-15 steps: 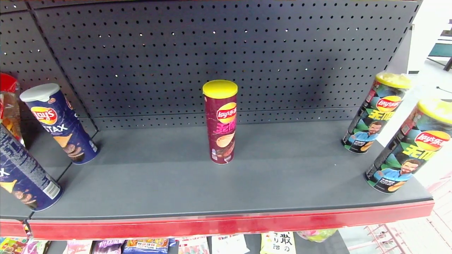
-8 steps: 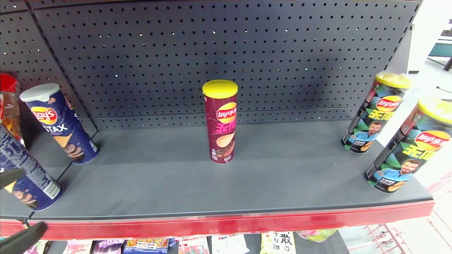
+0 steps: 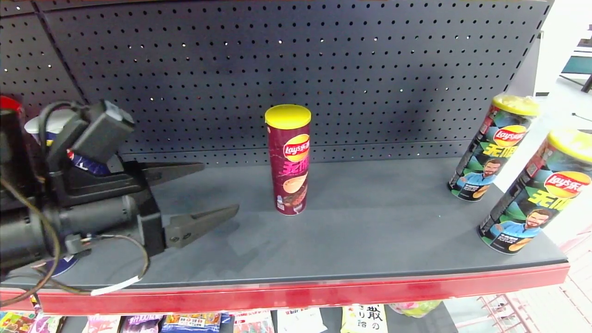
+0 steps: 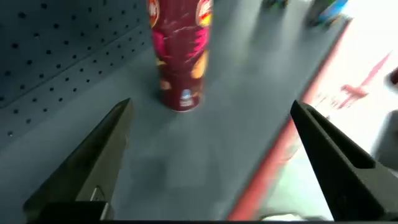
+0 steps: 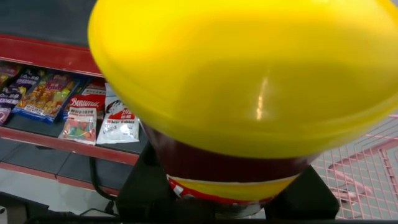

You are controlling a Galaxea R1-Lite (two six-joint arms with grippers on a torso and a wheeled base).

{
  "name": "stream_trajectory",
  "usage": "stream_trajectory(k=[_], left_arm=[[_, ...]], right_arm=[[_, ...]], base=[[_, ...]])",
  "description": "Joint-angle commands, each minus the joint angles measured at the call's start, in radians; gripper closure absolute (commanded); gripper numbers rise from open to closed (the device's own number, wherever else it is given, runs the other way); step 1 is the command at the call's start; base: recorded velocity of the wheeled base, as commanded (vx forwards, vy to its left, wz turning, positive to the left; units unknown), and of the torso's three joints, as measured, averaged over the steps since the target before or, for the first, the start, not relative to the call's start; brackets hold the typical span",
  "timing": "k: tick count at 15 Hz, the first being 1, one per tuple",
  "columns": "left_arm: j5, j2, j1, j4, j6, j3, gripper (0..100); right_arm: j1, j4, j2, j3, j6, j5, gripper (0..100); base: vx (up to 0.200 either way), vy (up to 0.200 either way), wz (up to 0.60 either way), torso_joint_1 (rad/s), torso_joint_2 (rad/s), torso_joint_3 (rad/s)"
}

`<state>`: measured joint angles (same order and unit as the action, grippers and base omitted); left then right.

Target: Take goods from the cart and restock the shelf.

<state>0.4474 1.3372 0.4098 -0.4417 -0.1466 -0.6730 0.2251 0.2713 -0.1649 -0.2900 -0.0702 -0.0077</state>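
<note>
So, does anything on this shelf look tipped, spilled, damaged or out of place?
Nothing is tipped or spilled. The maroon can stands upright, alone in the middle of the shelf. One small oddity: the rear green can at the right end has a wrinkled-looking yellow lid, perhaps loose film.

We see even overhead light on the shelf (image 3: 360,222), soft shadow beneath the left claw (image 3: 221,187), a darker patch on the pegboard (image 3: 231,69), white glare washing out the right edge, green cans (image 3: 490,148) leaning with lens distortion, a glint on the lid of the red can (image 5: 236,165)
</note>
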Motion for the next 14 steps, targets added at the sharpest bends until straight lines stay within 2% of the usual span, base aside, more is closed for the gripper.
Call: stream_trajectory(k=[1, 5, 9, 14], left_arm=[[-0.033, 0.180, 0.024, -0.012, -0.034, -0.082, 0], [-0.038, 0.296, 0.058, -0.012, -0.031, -0.226, 0], [-0.042, 0.396, 0.101, -0.057, -0.022, -0.336, 0], [-0.041, 0.482, 0.103, -0.106, -0.022, -0.421, 0]], right_arm=[[0.000, 0.000, -0.007, 0.000, 0.000, 0.000, 100], [0.000, 0.000, -0.016, 0.002, 0.004, 0.000, 100], [0.000, -0.001, -0.016, 0.002, 0.013, -0.002, 100], [0.000, -0.001, -0.013, 0.000, 0.023, -0.005, 100]], base=[[0.000, 0.000, 0.00, 0.000, 0.00, 0.000], [0.000, 0.000, 0.00, 0.000, 0.00, 0.000], [0.000, 0.000, 0.00, 0.000, 0.00, 0.000], [0.000, 0.000, 0.00, 0.000, 0.00, 0.000]])
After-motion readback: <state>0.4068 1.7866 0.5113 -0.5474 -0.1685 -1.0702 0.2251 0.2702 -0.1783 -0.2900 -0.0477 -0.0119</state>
